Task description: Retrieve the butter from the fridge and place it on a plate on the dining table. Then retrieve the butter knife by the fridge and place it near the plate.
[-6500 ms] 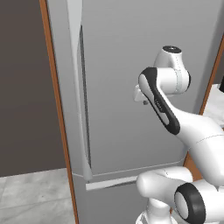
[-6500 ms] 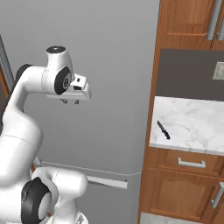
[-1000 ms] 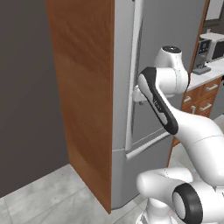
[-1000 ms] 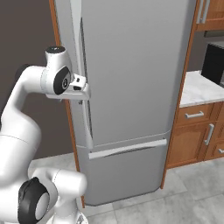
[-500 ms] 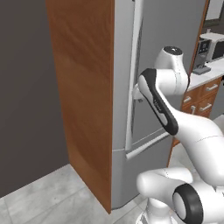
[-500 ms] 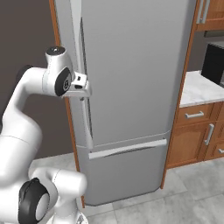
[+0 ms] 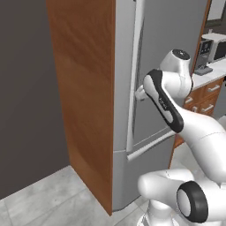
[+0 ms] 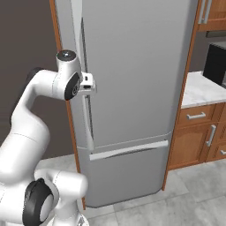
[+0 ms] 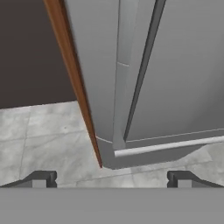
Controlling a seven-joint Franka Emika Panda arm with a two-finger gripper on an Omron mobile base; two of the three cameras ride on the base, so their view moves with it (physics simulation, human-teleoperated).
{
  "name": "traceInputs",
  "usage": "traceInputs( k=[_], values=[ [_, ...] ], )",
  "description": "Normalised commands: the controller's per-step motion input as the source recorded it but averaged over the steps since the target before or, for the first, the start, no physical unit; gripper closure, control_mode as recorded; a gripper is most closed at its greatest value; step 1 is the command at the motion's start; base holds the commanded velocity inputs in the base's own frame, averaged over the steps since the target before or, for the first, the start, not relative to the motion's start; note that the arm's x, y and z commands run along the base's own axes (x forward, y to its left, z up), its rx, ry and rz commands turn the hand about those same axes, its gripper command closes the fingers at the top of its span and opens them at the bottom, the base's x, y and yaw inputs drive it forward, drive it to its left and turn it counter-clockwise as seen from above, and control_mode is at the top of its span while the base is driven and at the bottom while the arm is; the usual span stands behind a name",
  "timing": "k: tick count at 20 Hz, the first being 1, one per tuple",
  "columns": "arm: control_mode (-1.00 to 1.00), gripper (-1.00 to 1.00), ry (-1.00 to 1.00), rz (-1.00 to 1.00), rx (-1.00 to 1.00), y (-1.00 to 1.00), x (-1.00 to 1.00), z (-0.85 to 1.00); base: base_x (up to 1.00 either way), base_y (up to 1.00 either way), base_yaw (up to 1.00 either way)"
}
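fridge (image 8: 132, 88) standing tall right in front, doors closed, long handle (image 9: 120, 87) running straight up and down on its left side, claw (image 9: 111, 177) spread wide and empty just short of it, basically same spot as a second ago

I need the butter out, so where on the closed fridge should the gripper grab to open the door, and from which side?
Grip the fridge's long vertical handle near its middle, coming straight at the door front. The bar stands off the door, so the open gripper could probably straddle it, one finger either side. The fingers are parted wide enough.
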Motion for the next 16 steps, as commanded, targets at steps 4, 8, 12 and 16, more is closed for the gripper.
traceInputs(
  k=[4,8,12,16],
  values=[
    [-1.0,-1.0,0.0,0.03,0.0,0.0,0.54,0.06,0.0,0.0,0.0],
    [-1.0,-1.0,-0.03,0.0,0.0,0.08,0.41,0.0,0.0,0.0,0.0],
    [-1.0,-1.0,-0.08,0.0,0.01,0.0,0.55,0.0,0.0,0.0,0.0],
    [-1.0,-1.0,-0.04,-0.03,0.0,0.0,0.57,0.0,0.0,0.0,0.0]
  ],
)
